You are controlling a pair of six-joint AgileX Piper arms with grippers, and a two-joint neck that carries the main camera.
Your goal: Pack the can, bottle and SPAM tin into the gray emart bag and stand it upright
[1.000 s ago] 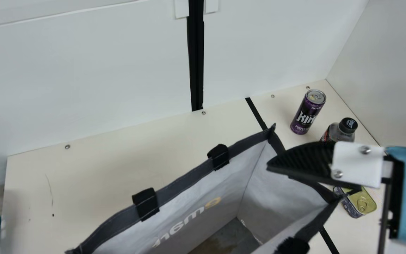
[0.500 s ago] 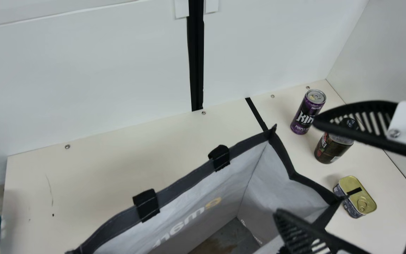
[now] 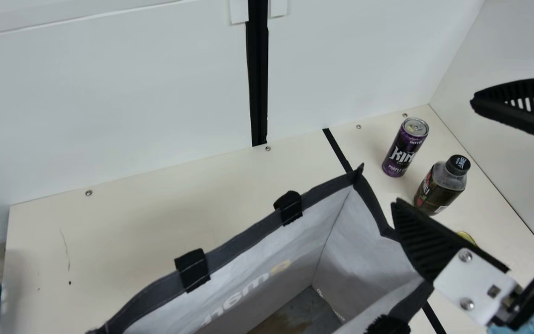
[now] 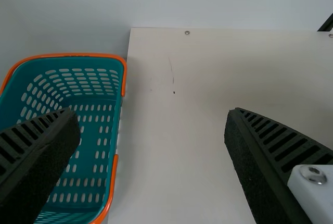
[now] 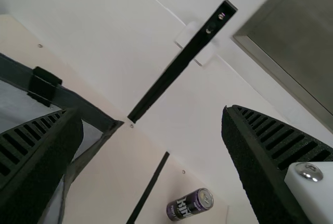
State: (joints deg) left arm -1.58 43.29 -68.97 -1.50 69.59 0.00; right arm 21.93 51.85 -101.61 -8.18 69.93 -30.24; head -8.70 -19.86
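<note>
presently, my right gripper (image 3: 434, 152) and left gripper (image 4: 152, 113) are both spread wide; purple can (image 3: 401, 150) and bottle (image 3: 442, 188) stand outside the gray emart bag (image 3: 244, 239).

Soft, even light here, bright on the tall white panels (image 3: 123, 93) and the cream table (image 3: 155, 222); a faint, soft-edged shadow runs beside the orange-rimmed teal plastic basket (image 4: 86, 110). Down inside the gray fabric bag (image 3: 364, 250) it's dimmer; the slim purple metal can (image 3: 401, 155) catches a gleam on top.
</note>
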